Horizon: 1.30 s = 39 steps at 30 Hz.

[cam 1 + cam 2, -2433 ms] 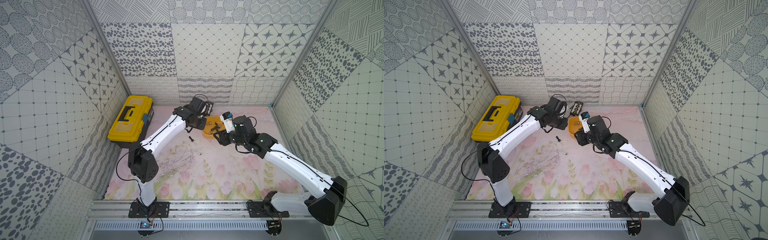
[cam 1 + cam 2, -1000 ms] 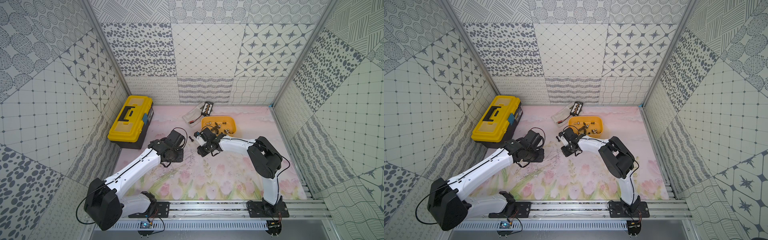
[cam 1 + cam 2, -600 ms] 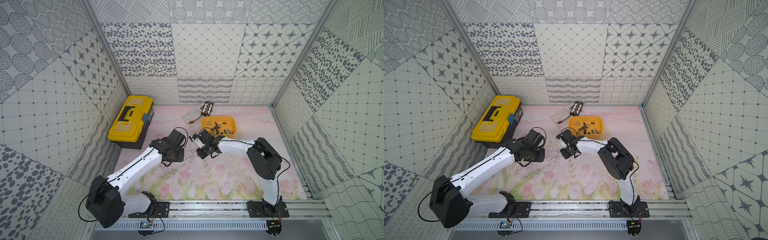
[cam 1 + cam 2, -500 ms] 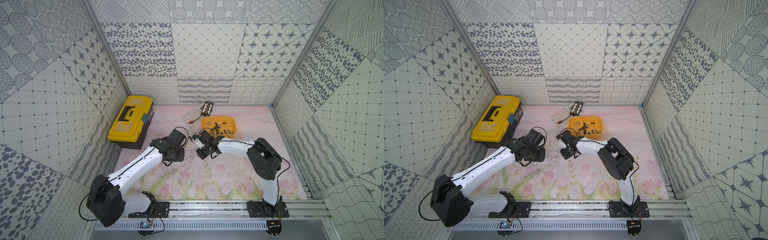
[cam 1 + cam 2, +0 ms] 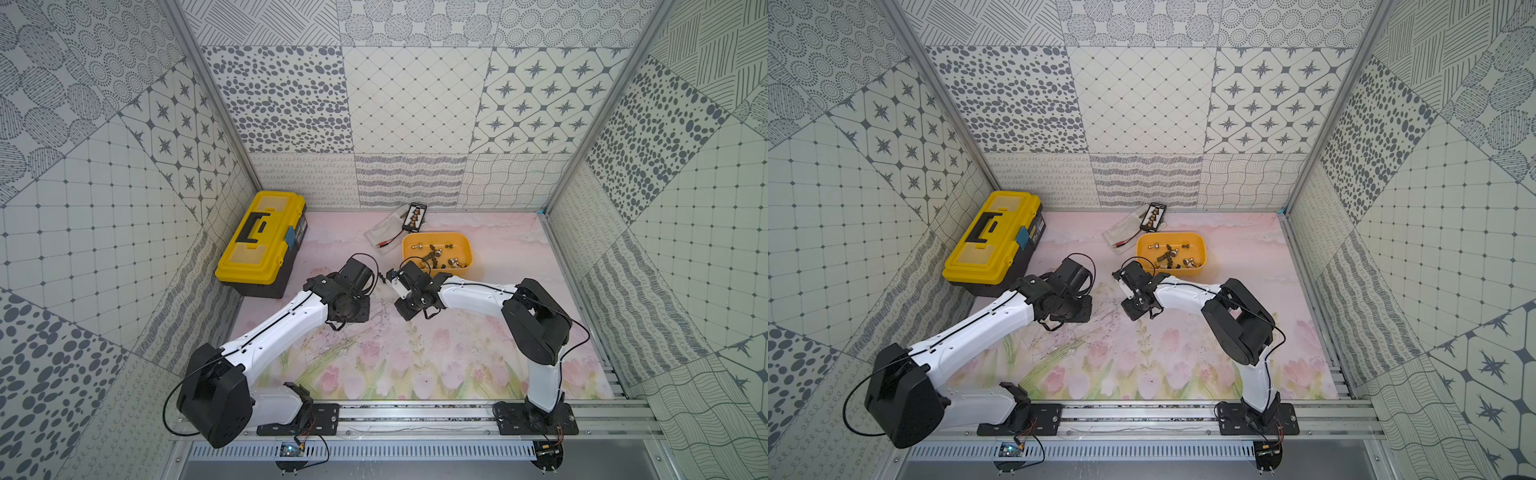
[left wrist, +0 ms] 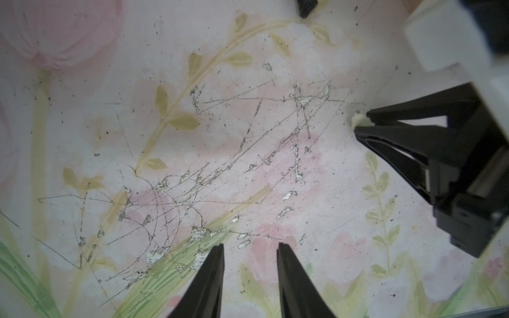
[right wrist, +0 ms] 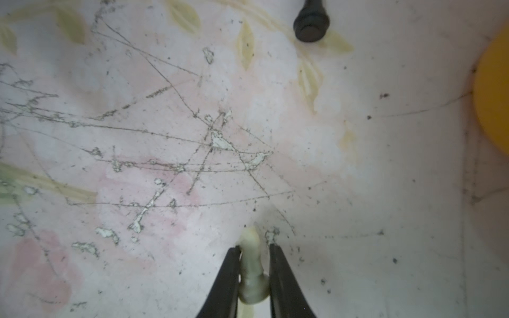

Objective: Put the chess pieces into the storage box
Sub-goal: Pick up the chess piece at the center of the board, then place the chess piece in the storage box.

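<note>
Two robot arms lean over a scratched, flowered mat. The right gripper is closed around a cream-white chess piece, which lies lengthwise between the fingers with its round base toward the palm and its slim top poking past the fingertips. Both fingers look pressed against the base. The left gripper hovers nearby with its fingers apart and nothing between them.

One black piece lies on the mat well beyond the right fingertips. The yellow-orange storage box sits farther out past that hand and already holds a scatter of gold and dark pieces.

The held piece looks tiny, light, hard and smooth. It would likely slip or roll if pinched on a curve, so the narrow waist just above the base seems the safest place to take hold.

Several things stay unclear. I cannot tell whether the white piece is lifted or resting on the mat. From above, the wrist hides the fingertips and the piece. The black piece is cut off at the edge of both wrist views, and the right wrist view shows only a sliver of the box.
</note>
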{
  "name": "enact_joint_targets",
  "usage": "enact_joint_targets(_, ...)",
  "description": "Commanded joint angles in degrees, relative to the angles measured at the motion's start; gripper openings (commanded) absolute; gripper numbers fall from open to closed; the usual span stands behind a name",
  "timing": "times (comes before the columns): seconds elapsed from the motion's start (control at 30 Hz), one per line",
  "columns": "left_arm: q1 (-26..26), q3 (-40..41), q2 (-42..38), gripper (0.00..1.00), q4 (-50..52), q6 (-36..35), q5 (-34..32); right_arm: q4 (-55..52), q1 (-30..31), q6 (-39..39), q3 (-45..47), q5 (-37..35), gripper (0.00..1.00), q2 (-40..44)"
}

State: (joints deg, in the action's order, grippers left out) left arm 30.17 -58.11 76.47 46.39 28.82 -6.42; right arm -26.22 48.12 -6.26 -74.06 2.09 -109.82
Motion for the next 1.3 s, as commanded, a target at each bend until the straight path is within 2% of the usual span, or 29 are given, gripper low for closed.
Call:
enact_joint_targets(0.0,-0.64,-1.78,2.37,0.38,-2.83,-0.34,-1.05,2.51,-0.94,-3.22,-0.21,0.67,0.19,7.09)
enact_joint_targets(0.13,-0.64,-3.2,4.94,0.38,-4.05,-0.39,-0.85,4.66,-4.36,-5.93,-0.21,1.5,0.2,12.06)
enact_joint_targets(0.23,-0.66,-4.18,7.2,0.38,-5.49,-0.31,-0.46,5.23,-9.94,-7.9,-1.41,3.17,0.2,12.32)
enact_joint_targets(0.43,-0.73,-8.59,13.79,0.37,-6.79,-0.67,0.42,3.93,-22.42,-10.22,-9.81,6.85,0.22,3.06)
enact_joint_targets(0.57,-0.86,-12.93,17.73,0.37,-7.11,-1.8,0.08,3.28,-26.49,-10.7,-17.42,9.02,0.22,-4.88)
enact_joint_targets(0.73,-1.26,-19.17,22.84,0.36,-6.3,-2.72,-2.05,0.0,-26.27,-9.25,-27.97,12.19,0.23,-12.84)
enact_joint_targets(0.93,-1.44,-24.99,29.2,0.37,-5.97,-2.98,-2.02,-3.31,-25.22,-6.55,-35.89,9.21,0.27,-19.43)
enact_joint_targets(1.1,-1.57,-30.04,33.33,0.36,-4.95,-3.07,-1.35,-1.84,-24.78,-6.07,-37.39,8.34,0.3,-21.16)
enact_joint_targets(1.27,-1.52,-30.43,33.76,0.36,-5.67,-3.08,-1.04,-3.38,-24.25,-6.96,-39.46,11.69,0.35,-21.89)
